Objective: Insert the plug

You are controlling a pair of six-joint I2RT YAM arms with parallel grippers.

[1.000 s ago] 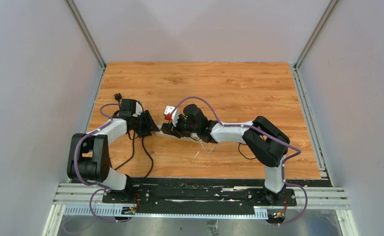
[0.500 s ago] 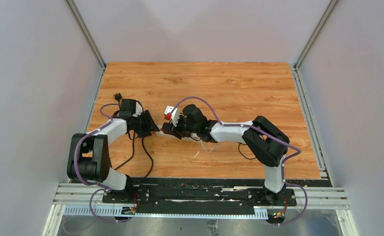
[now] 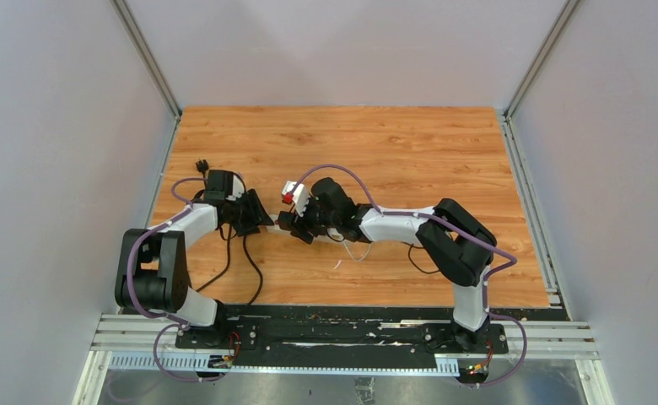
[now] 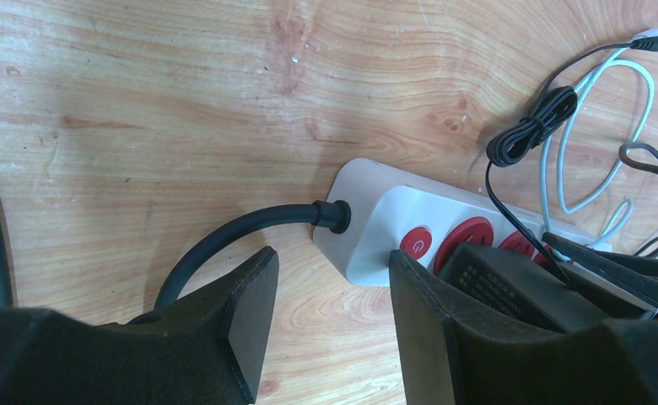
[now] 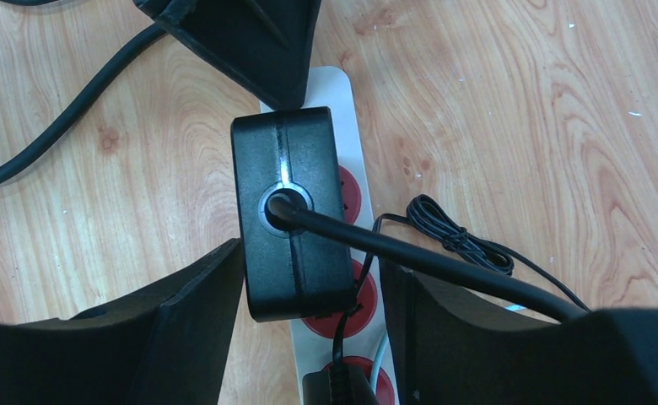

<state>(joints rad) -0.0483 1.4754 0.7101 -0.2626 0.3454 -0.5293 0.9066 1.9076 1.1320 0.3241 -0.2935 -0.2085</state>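
A white power strip with a red switch and red sockets lies on the wooden table; it also shows in the right wrist view. A black adapter plug sits on the strip's first sockets, its thick cable leading off to the right; it also shows in the left wrist view. My right gripper is open, its jaws standing either side of the adapter with gaps. My left gripper is open at the strip's switch end, one finger against the strip's side.
The strip's thick black cord curves off past the left gripper. A coiled thin black cord and a white cable lie beside the strip. Another black plug sits in a further socket. A loose black plug lies far left.
My right wrist has shifted slightly over the strip. The left arm has not moved.
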